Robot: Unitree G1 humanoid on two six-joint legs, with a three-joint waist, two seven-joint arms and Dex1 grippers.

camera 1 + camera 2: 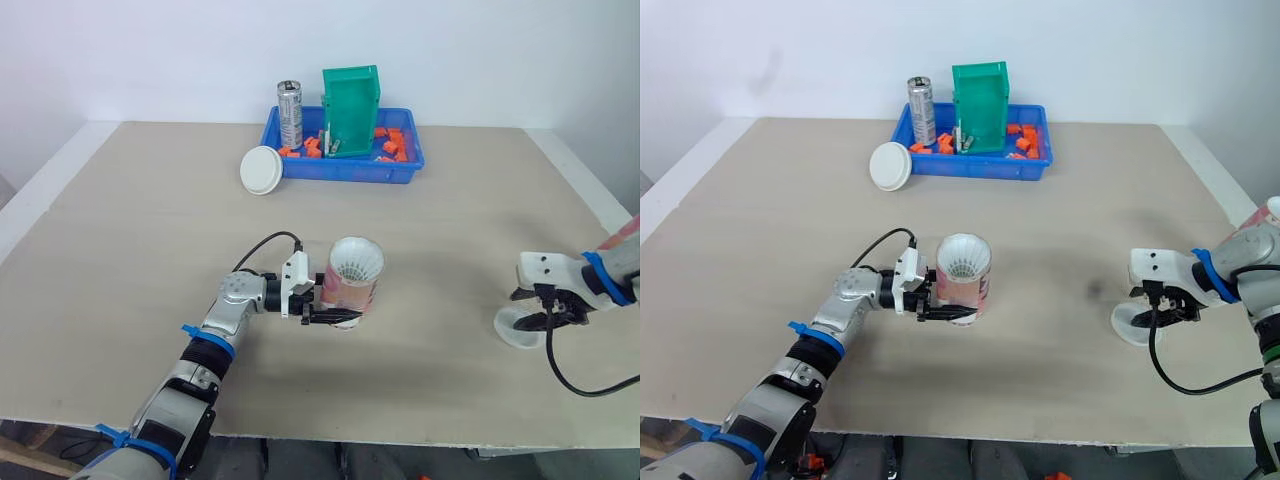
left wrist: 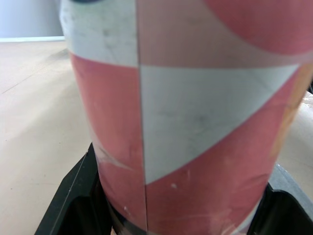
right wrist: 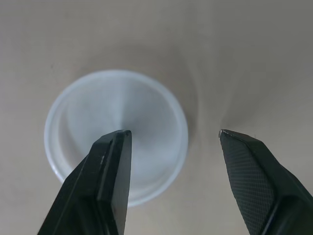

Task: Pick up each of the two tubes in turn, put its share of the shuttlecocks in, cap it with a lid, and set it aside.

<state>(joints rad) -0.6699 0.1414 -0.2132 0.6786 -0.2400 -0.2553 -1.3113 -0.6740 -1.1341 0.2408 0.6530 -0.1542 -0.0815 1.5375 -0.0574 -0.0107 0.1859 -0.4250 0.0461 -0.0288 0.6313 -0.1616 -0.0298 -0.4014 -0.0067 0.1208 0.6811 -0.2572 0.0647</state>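
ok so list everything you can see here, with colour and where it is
table: 1, light wood, under everything
tubes: 2, pink and white, one front middle, held by the left gripper, one at the right edge, partly behind the right arm
shuttlecock: white feathers at the held tube's mouth, count cannot tell
near lid: 1, white, flat on the table at the right
far lid: 1, white, by the tray's left front corner
tray: 1, blue, far middle of the table
can: 1, silver, upright in the tray's left end
bin: 1, green, standing in the tray
small pieces: several, orange, loose in the tray
left gripper: black fingers, shut on one tube
right gripper: black fingers, open over the near lid
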